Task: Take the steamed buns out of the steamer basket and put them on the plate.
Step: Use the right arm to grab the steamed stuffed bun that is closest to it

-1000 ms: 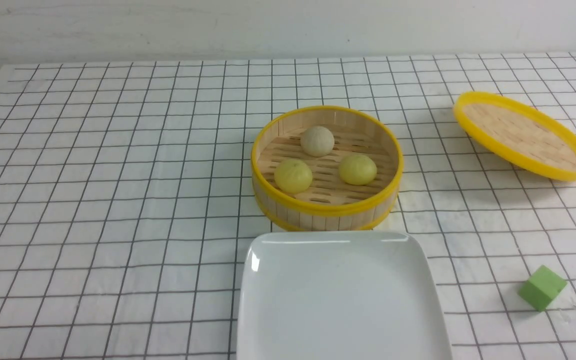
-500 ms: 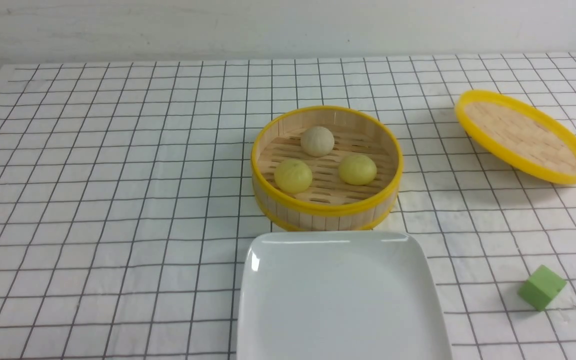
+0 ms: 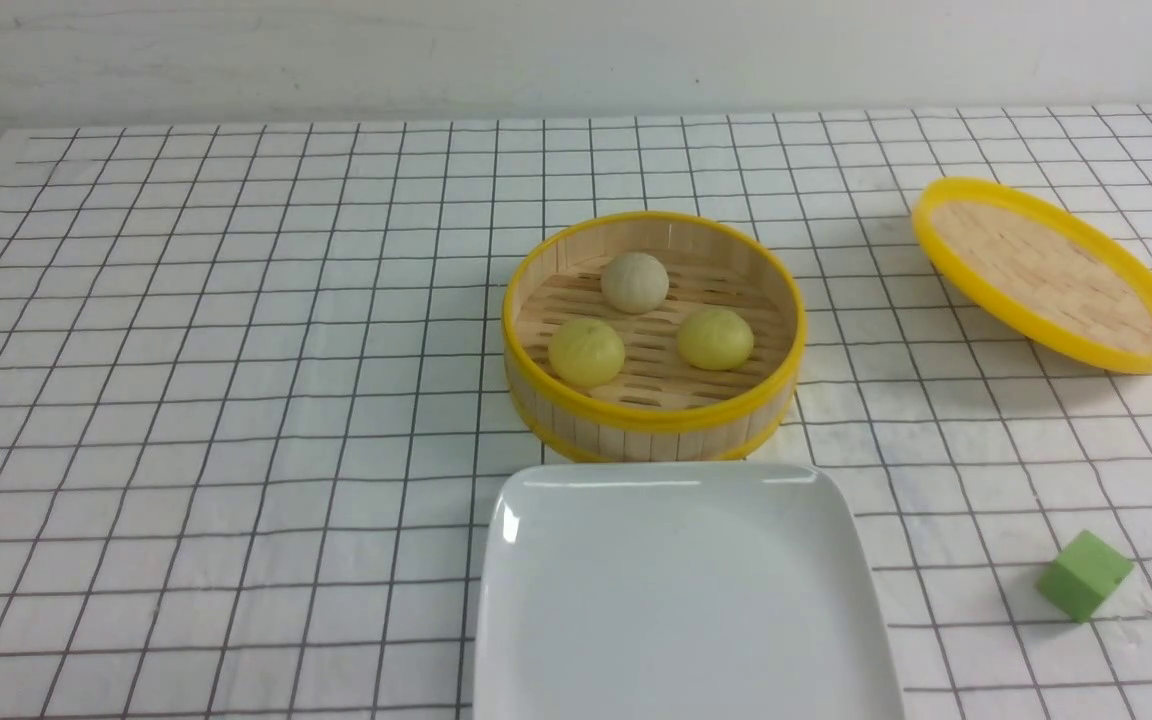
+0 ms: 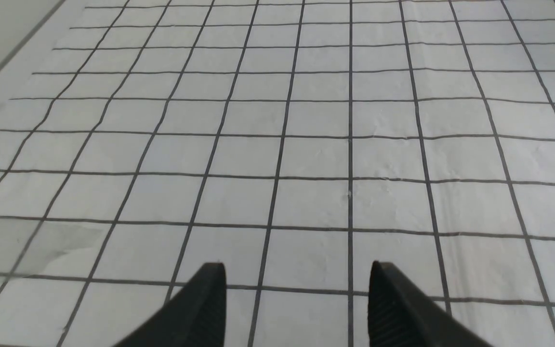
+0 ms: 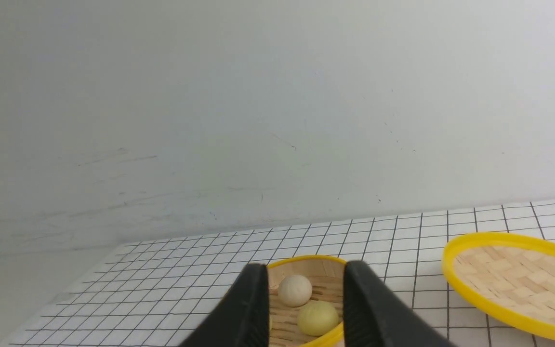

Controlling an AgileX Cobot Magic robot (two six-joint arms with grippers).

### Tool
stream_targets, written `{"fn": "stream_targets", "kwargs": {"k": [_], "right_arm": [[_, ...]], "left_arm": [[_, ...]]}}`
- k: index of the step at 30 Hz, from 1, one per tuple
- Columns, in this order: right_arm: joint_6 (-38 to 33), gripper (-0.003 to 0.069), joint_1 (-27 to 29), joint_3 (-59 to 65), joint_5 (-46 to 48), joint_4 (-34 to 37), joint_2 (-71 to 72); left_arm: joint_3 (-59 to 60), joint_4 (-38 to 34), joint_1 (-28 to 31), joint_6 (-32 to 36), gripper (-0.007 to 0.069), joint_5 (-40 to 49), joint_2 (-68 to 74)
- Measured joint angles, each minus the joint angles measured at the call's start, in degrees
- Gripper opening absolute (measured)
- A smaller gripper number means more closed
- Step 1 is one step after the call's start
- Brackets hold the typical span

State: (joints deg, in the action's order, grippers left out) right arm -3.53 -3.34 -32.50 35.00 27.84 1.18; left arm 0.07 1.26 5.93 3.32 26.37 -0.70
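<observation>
My right gripper (image 5: 306,269) stands parted, empty; left gripper (image 4: 297,267) wide open. The buns (image 5: 317,318) lie in the basket (image 5: 306,260) ahead, below my right fingertips (image 5: 258,277). I'd descend straight inside its wall, straddle one, squeeze softly.

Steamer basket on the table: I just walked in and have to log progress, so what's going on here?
Nothing is being handled right now. All three steamed buns sit in the open steamer basket, and the white plate on its near side is empty. The lid lies tilted to the basket's right. The left gripper is open over bare tablecloth; the right gripper, also open and holding nothing, faces the basket.
</observation>
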Motion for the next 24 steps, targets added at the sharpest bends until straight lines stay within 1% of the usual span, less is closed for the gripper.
{"fn": "stream_targets", "kwargs": {"k": [5, 9, 10, 11, 12, 15, 19, 20, 21, 24], "right_arm": [[0.0, 0.024, 0.0, 0.0, 0.0, 0.8, 0.0], [0.0, 0.024, 0.0, 0.0, 1.3, 3.7, 0.0], [0.0, 0.024, 0.0, 0.0, 1.4, 3.9, 0.0], [0.0, 0.024, 0.0, 0.0, 2.2, 4.8, 0.0], [0.0, 0.024, 0.0, 0.0, 2.4, 5.2, 0.0], [0.0, 0.024, 0.0, 0.0, 3.1, 5.8, 0.0], [-0.1, 0.024, 0.0, 0.0, 5.0, 6.4, 0.0], [-0.2, 0.024, 0.0, 0.0, 5.5, 6.6, 0.0], [-1.1, 0.024, 0.0, 0.0, 6.8, 6.9, 0.0], [-5.7, 0.024, 0.0, -0.3, 10.7, 8.5, -0.7]], "left_arm": [[0.0, 0.7, 0.0, 0.0, 0.0414, -1.1, 0.0], [0.0, -7.0, 0.0, -2.0, 0.0414, -5.7, 0.0], [0.0, -7.5, 0.0, -2.2, 0.0414, -6.3, 0.0], [0.0, -12.2, 0.0, -3.8, 0.0414, -9.0, 0.0], [0.0, -13.8, 0.0, -4.4, 0.0414, -10.5, 0.0], [0.0, -22.7, 0.0, -7.7, 0.0414, -15.2, 0.0], [0.0, -31.9, 0.0, -10.4, 0.0414, -18.3, 0.0], [0.0, -32.5, 0.0, -10.5, 0.0414, -18.4, 0.0], [0.0, -36.2, 0.0, -11.2, 0.0414, -18.9, 0.0], [0.0, -44.2, 0.0, -11.6, 0.0412, -19.6, 0.0]]}}
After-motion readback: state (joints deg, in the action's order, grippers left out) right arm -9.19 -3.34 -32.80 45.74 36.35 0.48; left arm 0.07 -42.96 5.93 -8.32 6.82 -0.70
